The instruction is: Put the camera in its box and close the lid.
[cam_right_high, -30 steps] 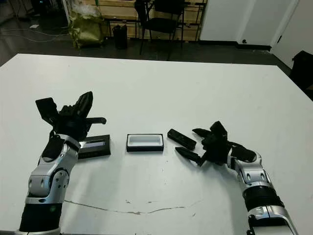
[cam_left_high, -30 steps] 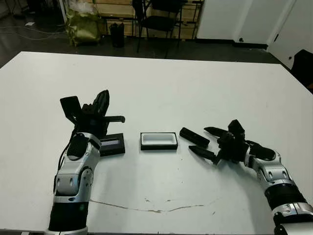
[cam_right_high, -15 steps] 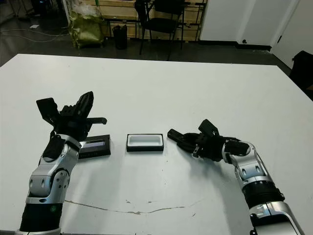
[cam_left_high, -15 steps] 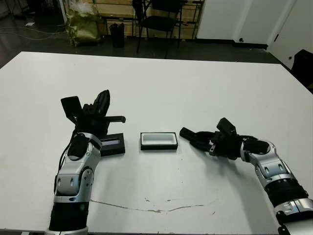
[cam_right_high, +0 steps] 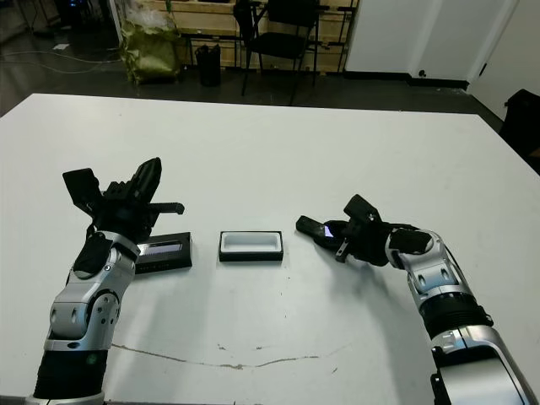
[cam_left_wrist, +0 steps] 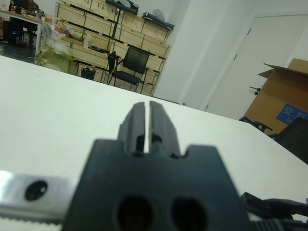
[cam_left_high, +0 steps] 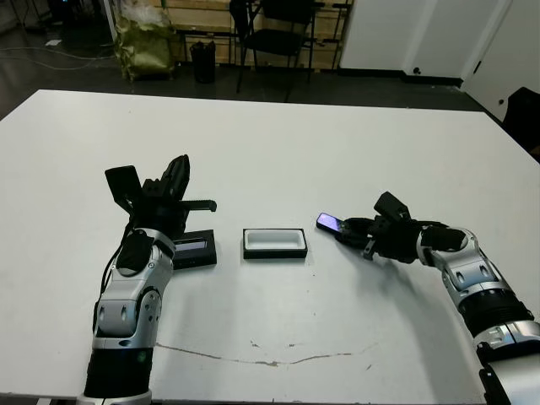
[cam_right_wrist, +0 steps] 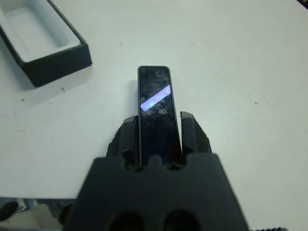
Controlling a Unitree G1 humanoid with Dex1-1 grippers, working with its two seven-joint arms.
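The camera (cam_left_high: 330, 224), a slim black bar with a glossy face (cam_right_wrist: 155, 103), is held at one end between the fingers of my right gripper (cam_left_high: 353, 230), which is shut on it. Its free end tilts up toward the box (cam_left_high: 274, 254). The box is a shallow black tray with a white lining and stands open just left of the camera; its wall (cam_right_wrist: 57, 65) also shows in the right wrist view. The lid (cam_left_high: 193, 250), flat and black with a pale strip, lies left of the box. Just behind the lid, my left gripper (cam_left_high: 179, 170) is raised, its fingers (cam_left_wrist: 137, 120) shut on nothing.
The white table (cam_left_high: 278, 143) stretches far behind the objects. A thin dark mark (cam_left_high: 253, 361) runs along the table near its front edge. Chairs (cam_left_high: 274, 34) and a green bag (cam_left_high: 145, 46) stand on the floor beyond the far edge.
My right gripper, open beside the camera a second ago, has shut on it and tilted it, but not yet lifted it. The left arm, box and lid have not moved.
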